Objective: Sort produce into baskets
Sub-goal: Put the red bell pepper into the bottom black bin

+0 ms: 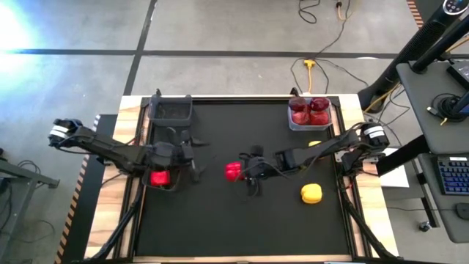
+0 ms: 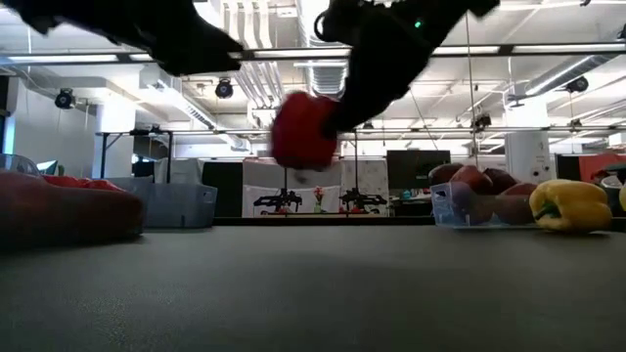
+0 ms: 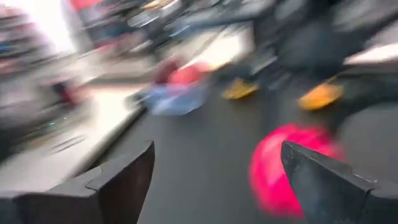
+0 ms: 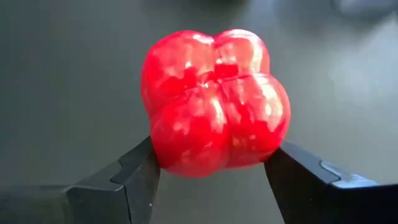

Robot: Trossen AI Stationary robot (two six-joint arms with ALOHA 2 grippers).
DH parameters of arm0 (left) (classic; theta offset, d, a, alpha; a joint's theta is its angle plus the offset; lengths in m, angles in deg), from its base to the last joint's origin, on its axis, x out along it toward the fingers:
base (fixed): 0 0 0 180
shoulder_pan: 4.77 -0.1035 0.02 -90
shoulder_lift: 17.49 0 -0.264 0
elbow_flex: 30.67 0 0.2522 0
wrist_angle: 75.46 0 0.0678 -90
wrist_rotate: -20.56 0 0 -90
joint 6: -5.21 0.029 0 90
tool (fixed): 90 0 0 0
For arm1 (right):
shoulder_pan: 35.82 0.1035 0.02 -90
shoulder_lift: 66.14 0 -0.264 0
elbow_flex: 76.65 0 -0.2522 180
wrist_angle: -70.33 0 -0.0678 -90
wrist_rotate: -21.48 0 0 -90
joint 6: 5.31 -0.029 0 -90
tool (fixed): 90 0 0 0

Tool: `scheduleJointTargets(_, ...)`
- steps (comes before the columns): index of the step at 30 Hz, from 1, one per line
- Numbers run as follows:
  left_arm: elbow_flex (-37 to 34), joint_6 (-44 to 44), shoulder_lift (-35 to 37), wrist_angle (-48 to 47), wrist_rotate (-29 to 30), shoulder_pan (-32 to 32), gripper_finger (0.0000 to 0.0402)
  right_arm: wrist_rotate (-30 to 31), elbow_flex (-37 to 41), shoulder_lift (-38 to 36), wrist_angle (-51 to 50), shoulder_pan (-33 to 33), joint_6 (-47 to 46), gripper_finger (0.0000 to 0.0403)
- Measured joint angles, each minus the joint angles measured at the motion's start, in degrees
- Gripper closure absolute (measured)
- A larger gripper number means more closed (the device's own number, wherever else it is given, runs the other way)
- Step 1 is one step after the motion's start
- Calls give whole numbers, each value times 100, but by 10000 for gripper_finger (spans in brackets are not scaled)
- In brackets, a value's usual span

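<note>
A bright red bell pepper point(image 1: 234, 171) hangs above the middle of the black mat, held by my right gripper point(image 1: 247, 174), which reaches in from the table's right. My left gripper point(image 1: 196, 158) stands open a little to the pepper's left, nothing between its fingers point(image 3: 118, 180). Under the left arm a dark basket point(image 1: 163, 178) holds red produce. An empty-looking dark basket point(image 1: 170, 110) sits at the far left. A clear basket point(image 1: 310, 114) at the far right holds dark maroon fruits. One yellow pepper point(image 1: 311, 193) lies on the mat; another point(image 1: 315, 144) shows beside the right arm. My right gripper pinches the red pepper by two opposite sides point(image 4: 163, 155) between its two fingers, the lobed end facing the wrist. The fingers come slanting down from the table's right. The pepper point(image 2: 303, 132) is lifted clear of the mat.
Wooden table edges frame the black mat point(image 1: 242, 227), whose near half lies bare. Cables and a desk with a keyboard point(image 1: 454, 176) stand off the table's right side.
</note>
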Motion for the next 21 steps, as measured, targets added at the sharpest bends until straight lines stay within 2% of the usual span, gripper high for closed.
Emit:
scheduleJointTargets(2, -417, 82, 211, 779, -1050, -174, 75, -20, 465, 107, 1282, -52, -84, 161)
scheduleJointTargets(3, -612, 110, 289, 1045, -1304, -225, 76, -38, 683, 125, 1689, -104, -262, 161)
scheduleJointTargets(5, -902, 144, 306, 1680, -1275, -283, 76, -33, 1081, 134, 1991, -215, -724, 159)
scheduleJointTargets(7, -1143, 178, 312, 2087, -891, -326, 71, -7, 1371, 187, 2343, -287, -1170, 156)
scheduleJointTargets(11, -1285, 218, 86, 2847, -606, -478, 54, -52, 1656, 212, 2448, -300, -1618, 142)
scheduleJointTargets(13, -1221, 146, -81, 2909, -929, -578, 44, -195, 1700, 216, 2455, -297, -1693, 131)
scheduleJointTargets(17, -905, 163, -568, 2815, -1980, -718, 39, -235, 1681, 265, 2359, -301, -1917, 99)
scheduleJointTargets(21, -408, 210, -1326, 2743, -2115, -728, 42, -274, 1585, 226, 2348, -301, -1920, 60)
